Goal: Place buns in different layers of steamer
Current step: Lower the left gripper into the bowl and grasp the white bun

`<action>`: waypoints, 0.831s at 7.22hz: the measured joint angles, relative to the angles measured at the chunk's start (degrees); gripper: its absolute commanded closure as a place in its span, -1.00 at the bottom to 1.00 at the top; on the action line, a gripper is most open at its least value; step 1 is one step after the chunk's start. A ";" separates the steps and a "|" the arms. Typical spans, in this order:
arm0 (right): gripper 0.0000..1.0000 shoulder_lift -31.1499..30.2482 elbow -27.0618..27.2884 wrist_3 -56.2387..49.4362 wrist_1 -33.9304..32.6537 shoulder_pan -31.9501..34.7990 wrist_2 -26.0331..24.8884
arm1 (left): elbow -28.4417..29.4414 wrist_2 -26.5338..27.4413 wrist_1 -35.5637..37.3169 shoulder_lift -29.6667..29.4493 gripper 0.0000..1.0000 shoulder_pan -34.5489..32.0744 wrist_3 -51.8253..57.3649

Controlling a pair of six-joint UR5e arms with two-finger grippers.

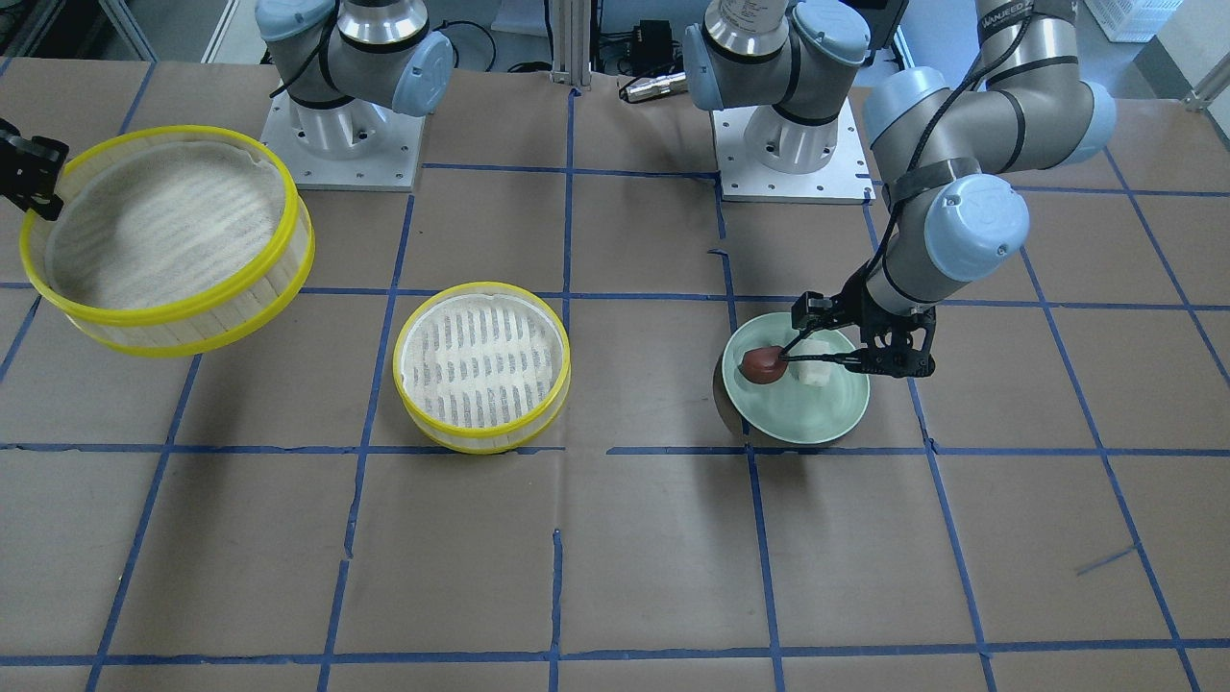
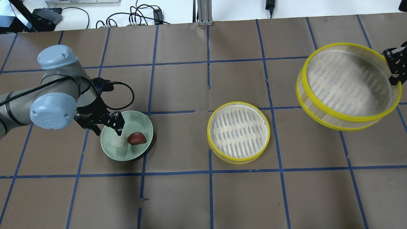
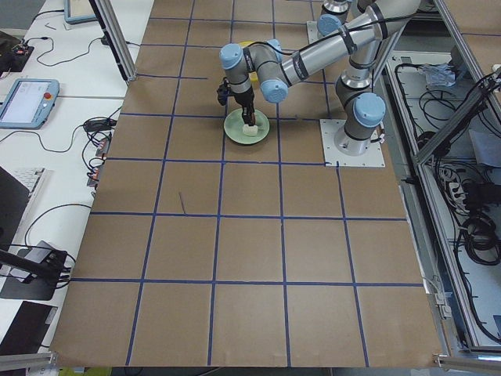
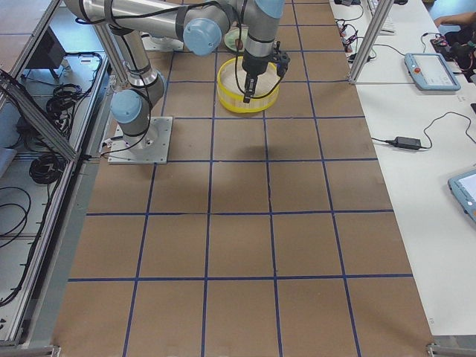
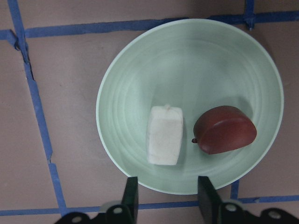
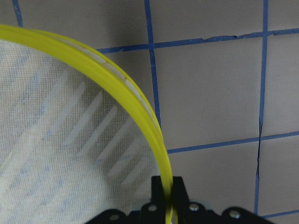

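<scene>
The surface (image 2: pixel 241 197) is covered in brown paper and marked into squares by blue tape lines (image 2: pixel 208 111). In places the tape is torn or lifting. Along its robot side, two metal base plates (image 1: pixel 341 159) are bolted down and carry the arms. White benches run beyond its edges, with loose cables (image 2: pixel 143 19), a power brick (image 4: pixel 407 141) and a handheld controller (image 3: pixel 27 102) on them. Metal frame posts stand at the corners.

A pale green plate (image 5: pixel 196 60) sits on the surface on the robot's left side. Both buns lie in it: the white bun (image 5: pixel 164 135) and the reddish-brown bun (image 5: pixel 225 129), side by side with a thin gap between them. The left hand (image 5: pixel 168 184) hovers over the plate's edge with its fingers spread wide, and it has hold of nothing. In the wrist view the white bun lies just beyond the gap between the fingers.

Near the middle of the surface a second tray (image 2: pixel 238 132) rests flat, with a yellow rim and a white slatted floor. It lies between the plate and the robot's right side.

On that side the right hand (image 6: pixel 169 186) is pinched tight on the yellow rim of the raised tray (image 2: pixel 346 82). The tray is held up off the surface and tilted.
</scene>
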 measured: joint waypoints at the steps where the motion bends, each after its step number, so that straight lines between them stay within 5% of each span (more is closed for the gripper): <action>1: 0.83 0.00 0.04 0.00 0.03 0.04 0.00 | -0.16 0.01 0.06 -1.00 -0.68 0.05 0.06; 6: 0.83 -0.08 -0.02 0.00 0.05 0.14 0.00 | -0.26 0.08 0.74 -4.87 -0.66 0.10 0.28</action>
